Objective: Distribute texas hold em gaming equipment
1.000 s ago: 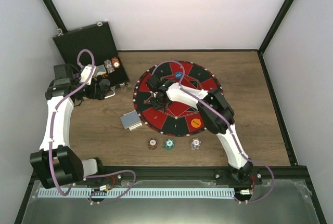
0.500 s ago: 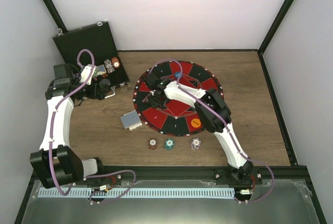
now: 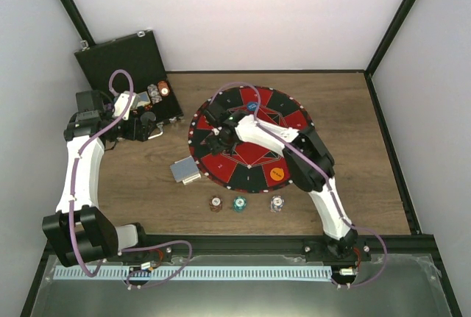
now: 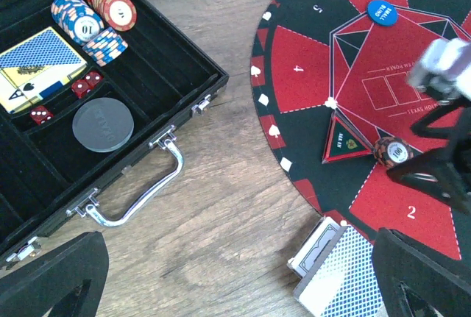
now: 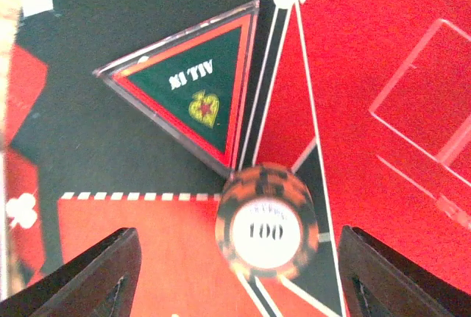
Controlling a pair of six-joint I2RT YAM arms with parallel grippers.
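Observation:
A brown "100" poker chip (image 5: pixel 268 221) lies on the red-and-black mat (image 5: pixel 147 140) just below a triangular "ALL IN" marker (image 5: pixel 195 85). My right gripper (image 5: pixel 239 287) is open, with a finger on each side of the chip and clear of it. The gripper hangs over the mat's left part (image 3: pixel 215 140). Brown (image 3: pixel 215 203), teal (image 3: pixel 239 203) and white (image 3: pixel 277 203) chips sit in a row in front of the mat. A card deck (image 4: pixel 346 273) lies at the mat's left edge. A blue disc (image 3: pixel 252 106) and an orange disc (image 3: pixel 276 174) lie on the mat. My left gripper (image 4: pixel 235 291) is open and empty over bare wood beside the case.
The black hinged case (image 4: pixel 169 74) stands open at the back left. It holds chip stacks (image 4: pixel 77 19), a card box (image 4: pixel 37 67), red dice (image 4: pixel 85 85) and a grey disc (image 4: pixel 103 123). Its metal handle (image 4: pixel 140 192) faces the mat.
My right gripper has shifted a little to the left over the mat. The left arm has not moved.

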